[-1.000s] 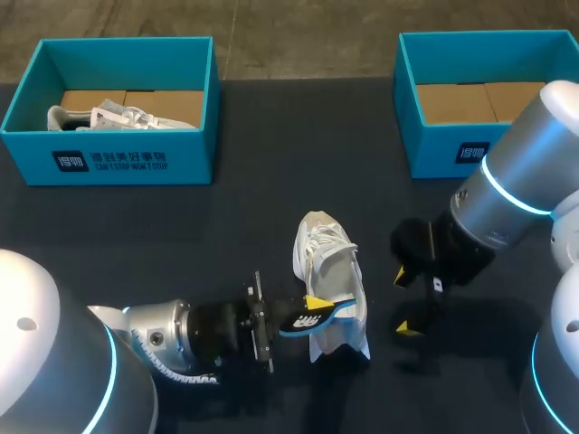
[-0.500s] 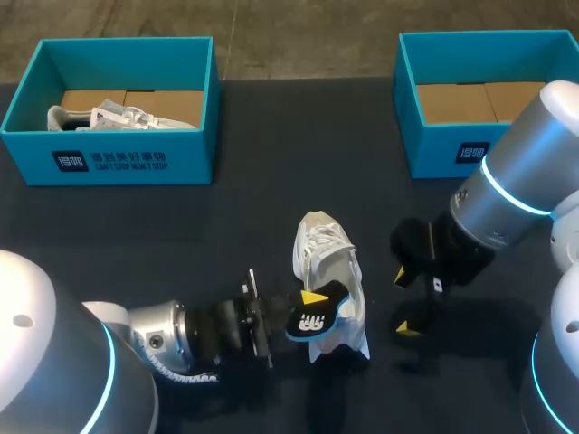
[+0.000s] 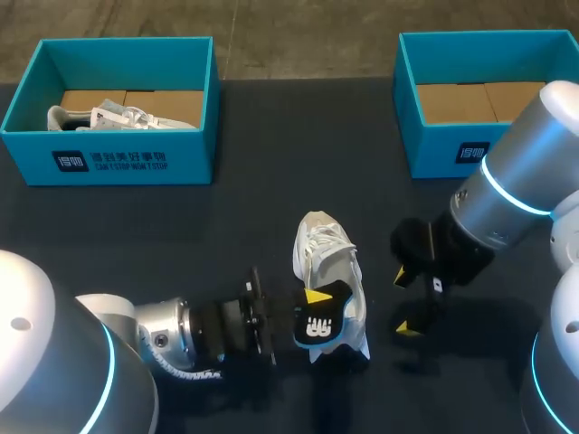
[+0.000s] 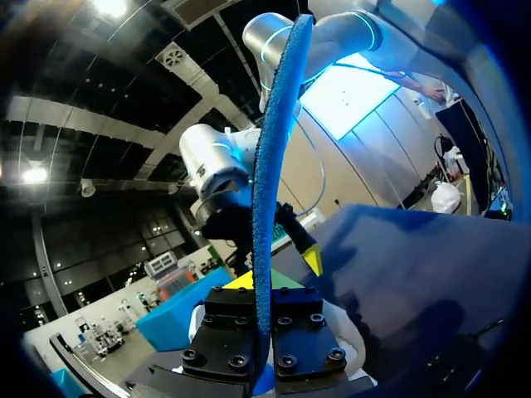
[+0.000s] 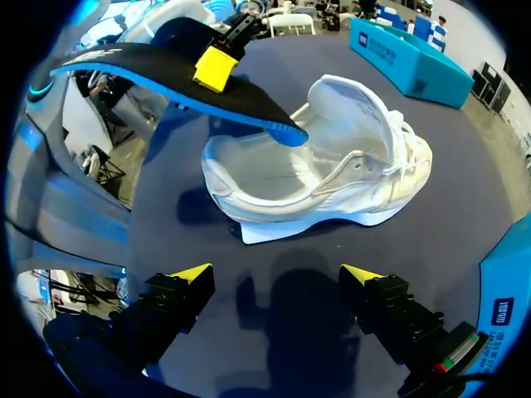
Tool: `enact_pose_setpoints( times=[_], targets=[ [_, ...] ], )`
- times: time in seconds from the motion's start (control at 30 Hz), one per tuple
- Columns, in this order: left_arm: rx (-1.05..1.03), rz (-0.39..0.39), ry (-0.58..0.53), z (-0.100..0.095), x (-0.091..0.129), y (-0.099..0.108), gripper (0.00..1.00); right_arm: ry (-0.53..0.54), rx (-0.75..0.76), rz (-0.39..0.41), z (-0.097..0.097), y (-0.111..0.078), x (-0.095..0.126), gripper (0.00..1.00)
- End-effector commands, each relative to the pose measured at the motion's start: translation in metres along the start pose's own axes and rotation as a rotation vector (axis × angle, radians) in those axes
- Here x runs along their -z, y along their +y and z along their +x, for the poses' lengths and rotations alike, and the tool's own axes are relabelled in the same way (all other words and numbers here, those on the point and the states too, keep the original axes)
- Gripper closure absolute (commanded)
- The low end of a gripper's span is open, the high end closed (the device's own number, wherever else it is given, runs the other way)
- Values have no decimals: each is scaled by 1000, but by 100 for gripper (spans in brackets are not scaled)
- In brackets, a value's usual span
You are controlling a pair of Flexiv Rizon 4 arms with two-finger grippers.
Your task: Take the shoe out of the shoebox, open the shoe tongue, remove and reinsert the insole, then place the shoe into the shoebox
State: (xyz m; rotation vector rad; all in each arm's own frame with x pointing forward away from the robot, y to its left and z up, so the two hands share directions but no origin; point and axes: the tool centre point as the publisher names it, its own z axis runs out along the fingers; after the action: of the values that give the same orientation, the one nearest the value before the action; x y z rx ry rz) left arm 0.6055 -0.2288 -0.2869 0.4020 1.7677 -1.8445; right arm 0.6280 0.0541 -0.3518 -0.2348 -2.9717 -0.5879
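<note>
A white shoe [image 3: 327, 271] stands upright on the dark table, toe toward the boxes, its opening facing up. My left gripper [image 3: 311, 306] is shut on a black insole with a blue underside [image 3: 320, 329], held over the shoe's heel. In the left wrist view the insole [image 4: 267, 166] stands edge-on between the fingers [image 4: 264, 332]. The right wrist view shows the shoe [image 5: 332, 178] ahead, the insole [image 5: 166, 70] above its heel opening, and my right gripper [image 5: 278, 278] open with nothing in it, beside the sole.
A teal shoebox [image 3: 109, 163] at the back left holds another white shoe [image 3: 118, 117]. A second teal shoebox [image 3: 452, 149] at the back right shows only its cardboard floor. Bare dark table lies between the boxes and the shoe.
The left wrist has turned, so the insole now shows its black printed face more squarely upward over the heel. The right arm and the shoe stayed still.
</note>
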Motion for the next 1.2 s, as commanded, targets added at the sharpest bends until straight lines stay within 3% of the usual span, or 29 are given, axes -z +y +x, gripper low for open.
enact_pose_setpoints(
  times=[0.03, 0.23, 0.63, 1.2],
  targets=[
    [-6, 6, 11, 1, -1, -8, 100, -2, -1, 1, 1, 0, -1, 0],
    [4, 54, 36, 0, -6, -17, 100, -2, -1, 1, 1, 0, -1, 0],
    [5, 104, 114, 8, -41, -20, 100, -2, -1, 1, 1, 0, -1, 0],
    [68, 93, 123, 12, -75, 8, 100, -2, -1, 1, 1, 0, -1, 0]
  ],
)
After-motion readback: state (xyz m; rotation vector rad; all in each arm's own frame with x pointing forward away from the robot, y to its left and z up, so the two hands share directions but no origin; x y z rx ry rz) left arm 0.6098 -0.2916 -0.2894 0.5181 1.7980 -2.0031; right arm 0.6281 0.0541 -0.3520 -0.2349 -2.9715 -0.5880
